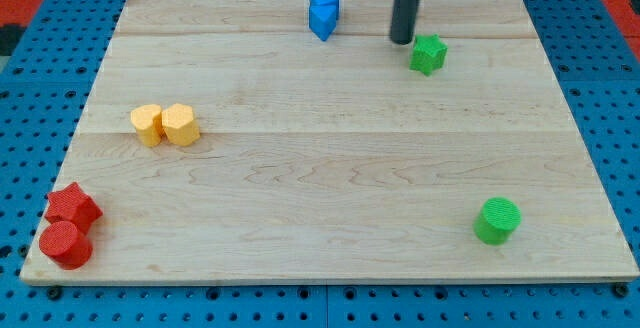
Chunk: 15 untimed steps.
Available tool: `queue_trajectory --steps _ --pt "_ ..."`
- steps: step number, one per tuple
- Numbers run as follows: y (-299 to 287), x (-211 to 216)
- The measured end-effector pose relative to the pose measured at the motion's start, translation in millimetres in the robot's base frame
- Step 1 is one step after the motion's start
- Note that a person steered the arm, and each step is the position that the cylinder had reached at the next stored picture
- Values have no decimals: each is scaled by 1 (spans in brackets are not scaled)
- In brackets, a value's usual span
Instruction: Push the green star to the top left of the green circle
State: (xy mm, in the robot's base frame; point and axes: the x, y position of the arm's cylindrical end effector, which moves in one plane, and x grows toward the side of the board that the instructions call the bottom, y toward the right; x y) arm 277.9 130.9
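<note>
The green star [428, 54] lies near the view's top, right of centre, on the wooden board [330, 168]. The green circle [497, 220] stands at the view's lower right, far below the star. My tip [402, 40] is the lower end of the dark rod; it sits just left of the green star, very close to it or touching its upper left side.
Two blue blocks [323, 12] are stacked together at the top centre, left of the rod. Two yellow blocks [165, 125] sit side by side at the left. A red star [72, 206] and a red circle [66, 244] sit at the lower left corner.
</note>
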Motion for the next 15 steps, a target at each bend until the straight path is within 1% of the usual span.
queue_trajectory --steps 1,2,3,4,5,6,7,8,9,10,11,12,13,15 --pt "64 36" --pt "56 64" --pt "111 14" --pt "68 -9" --pt "37 43" --pt "16 73" --pt "69 41" --pt "27 12" --pt "-4 43" --pt "-13 93" --pt "-12 111" --pt "-20 81" --pt "-53 91" --pt "-75 152"
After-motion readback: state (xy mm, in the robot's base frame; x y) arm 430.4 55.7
